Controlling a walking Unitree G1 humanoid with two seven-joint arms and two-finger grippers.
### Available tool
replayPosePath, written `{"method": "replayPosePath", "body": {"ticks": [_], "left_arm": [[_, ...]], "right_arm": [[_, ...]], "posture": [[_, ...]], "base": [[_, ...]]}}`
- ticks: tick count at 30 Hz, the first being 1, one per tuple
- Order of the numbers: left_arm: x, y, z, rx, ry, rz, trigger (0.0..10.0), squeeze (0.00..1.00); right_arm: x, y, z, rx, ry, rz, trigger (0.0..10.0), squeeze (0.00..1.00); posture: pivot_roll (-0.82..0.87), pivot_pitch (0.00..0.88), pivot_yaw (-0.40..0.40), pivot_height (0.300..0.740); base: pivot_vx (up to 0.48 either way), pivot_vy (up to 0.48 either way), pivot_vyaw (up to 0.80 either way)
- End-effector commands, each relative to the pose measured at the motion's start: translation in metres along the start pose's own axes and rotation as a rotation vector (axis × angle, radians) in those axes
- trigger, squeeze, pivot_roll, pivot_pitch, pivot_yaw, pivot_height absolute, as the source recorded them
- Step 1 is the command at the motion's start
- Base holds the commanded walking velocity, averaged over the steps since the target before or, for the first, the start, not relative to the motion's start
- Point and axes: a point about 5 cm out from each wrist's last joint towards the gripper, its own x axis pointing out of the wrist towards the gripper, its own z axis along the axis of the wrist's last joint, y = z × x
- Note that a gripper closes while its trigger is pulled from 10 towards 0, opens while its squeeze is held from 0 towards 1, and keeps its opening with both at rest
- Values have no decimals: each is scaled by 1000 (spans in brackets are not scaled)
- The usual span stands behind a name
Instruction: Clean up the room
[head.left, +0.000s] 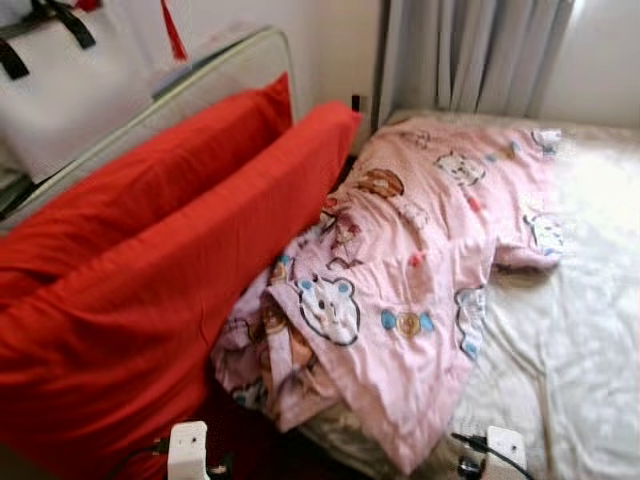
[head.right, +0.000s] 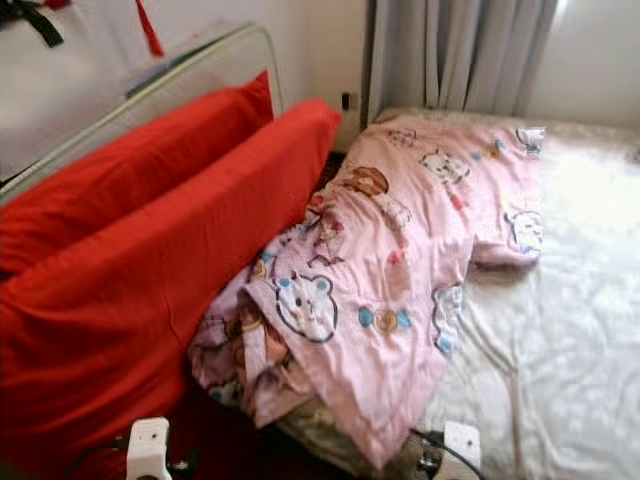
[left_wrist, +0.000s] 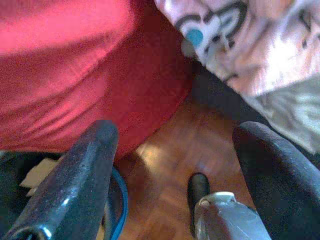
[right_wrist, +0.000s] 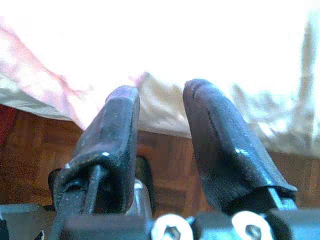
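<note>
- Crumpled pink cotton quilt printed with cartoon bears and cats (head.left: 400, 290): lies bunched along the head side of the bed, its lower corner spilling over the near edge toward the floor. It reads as the task's main thing, since an unmade cover is what leaves the bed untidy.
- Two long red fabric cushions (head.left: 150, 300): stand on edge, one behind the other, leaning against the grey padded headboard (head.left: 215, 65). The quilt's folds press against the nearer cushion.
- White quilted mattress cover (head.left: 580, 330): bare across the right side of the bed, away from the red cushions; this is the free area over which the quilt would be spread.
- Left gripper (left_wrist: 170, 165): hangs low beside the near edge of the bed with its fingers (left_wrist: 80, 175) wide apart and nothing between them; below it show the red cushion, the quilt's hem and the brown wooden floor (left_wrist: 165, 170).
- Right gripper (right_wrist: 160, 135): also low at the near edge, fingers (right_wrist: 220, 145) parted by a narrow gap, empty, aimed at the overhanging hem.
- Judged stage: approach; neither gripper touches the quilt, so grasping its hanging corner appears to be the next step.
</note>
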Motion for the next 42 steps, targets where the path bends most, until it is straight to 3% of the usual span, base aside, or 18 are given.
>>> {"method": "replayPosePath", "body": {"ticks": [1,10,11,12,13,14,15,17,29,35,42], "left_arm": [[-4,7,-8,-33,3,18,10000,0],[-7,4,0,-63,-121,-49,10000,0],[3,-4,36,-59,-244,-75,10000,0],[6,-7,54,-56,-299,-85,10000,0],[7,-12,76,-54,-386,-103,10000,0],[6,-13,79,-55,-404,-108,10000,0],[6,-13,79,-55,-404,-108,10000,0],[0,-16,88,-69,-490,-114,10000,0],[-16,-16,88,-60,-570,-136,10000,0],[-21,-11,88,-61,-586,-124,10000,0],[-26,-16,89,-59,-580,-139,10000,0]], "right_arm": [[-3,7,-8,14,2,35,10000,0],[-5,9,2,10,-136,102,10000,0],[-6,9,4,15,-165,107,10000,0],[-6,9,4,17,-172,109,10000,0],[3,24,46,6,-303,138,10000,0],[5,31,66,2,-360,151,10000,0],[5,31,66,2,-360,151,10000,0],[4,40,90,-16,-462,181,10000,0],[-5,49,90,-61,-560,220,10000,0],[-5,44,84,-75,-536,188,10000,0],[-5,45,81,-92,-525,185,10000,0]], "posture": [[-73,59,46,740],[-75,69,45,740],[-75,70,44,740],[-76,71,43,740],[-76,75,43,740],[-76,75,43,740],[-76,75,43,740],[-77,80,43,740],[-87,70,45,740],[-86,63,43,740],[-90,54,43,686]], "base": [[0,0,0],[0,0,0],[0,0,0],[0,0,0],[0,0,0],[0,0,0],[0,0,0],[0,0,0],[0,0,0],[0,0,0],[0,0,0]]}}
